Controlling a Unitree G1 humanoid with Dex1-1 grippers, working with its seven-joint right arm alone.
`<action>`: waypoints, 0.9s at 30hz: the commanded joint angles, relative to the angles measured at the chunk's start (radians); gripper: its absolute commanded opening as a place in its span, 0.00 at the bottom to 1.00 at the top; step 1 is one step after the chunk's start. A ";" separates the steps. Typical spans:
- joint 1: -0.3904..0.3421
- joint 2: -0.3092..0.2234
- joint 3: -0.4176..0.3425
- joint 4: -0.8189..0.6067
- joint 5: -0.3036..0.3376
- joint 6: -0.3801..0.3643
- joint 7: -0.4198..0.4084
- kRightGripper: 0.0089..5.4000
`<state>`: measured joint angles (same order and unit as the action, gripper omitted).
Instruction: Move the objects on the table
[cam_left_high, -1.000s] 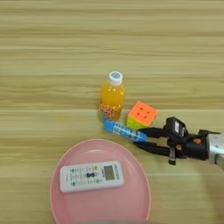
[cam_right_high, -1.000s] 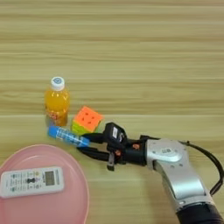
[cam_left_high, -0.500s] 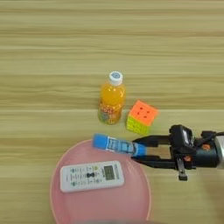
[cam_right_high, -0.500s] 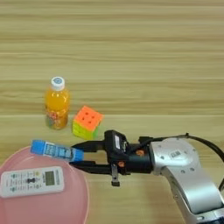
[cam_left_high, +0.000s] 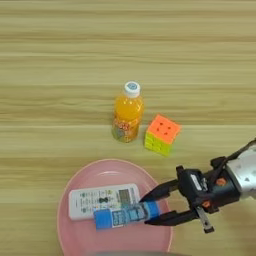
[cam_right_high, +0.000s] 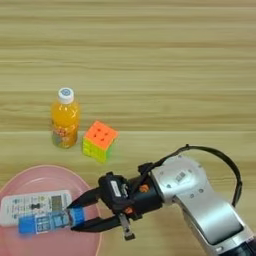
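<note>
**Glue stick over the plate, right hand closed on its end**

Your right hand (cam_left_high: 150, 212) comes in from the right, low over the near edge of the pink plate (cam_left_high: 80, 175). Its two black fingers (cam_left_high: 162, 189) are closed, one either side of the right end of the blue glue stick (cam_left_high: 125, 216). They pinch that end and hold it, so count the hand as closed on the stick.

The glue stick is held on its side in the air above the plate, just in front of the white remote control (cam_left_high: 102, 201).

The juice bottle (cam_left_high: 128, 113) stands upright on the worktop (cam_left_high: 60, 60) beyond the plate, white cap up. The puzzle cube (cam_left_high: 162, 135) sits just beside it, to the right, apart from the plate.

Handling, by judgement:
- Glue stick: light, stiff, smooth, prone to roll. Take it across the middle of the barrel.
- Bottle: heavier, likely to tip. Grip the body, not the cap.
- Cube: light, rigid. Take it on two opposite flat faces.
</note>
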<state>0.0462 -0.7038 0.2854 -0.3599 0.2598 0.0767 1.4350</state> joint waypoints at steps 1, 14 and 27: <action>-0.059 -0.044 -0.002 -0.038 -0.010 -0.004 -0.008 0.25; -0.099 -0.022 0.066 0.011 -0.147 -0.020 -0.066 0.25; -0.124 -0.016 0.135 0.017 -0.243 -0.065 -0.069 0.25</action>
<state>-0.0300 -0.7026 0.4436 -0.3180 0.0147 0.0346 1.4034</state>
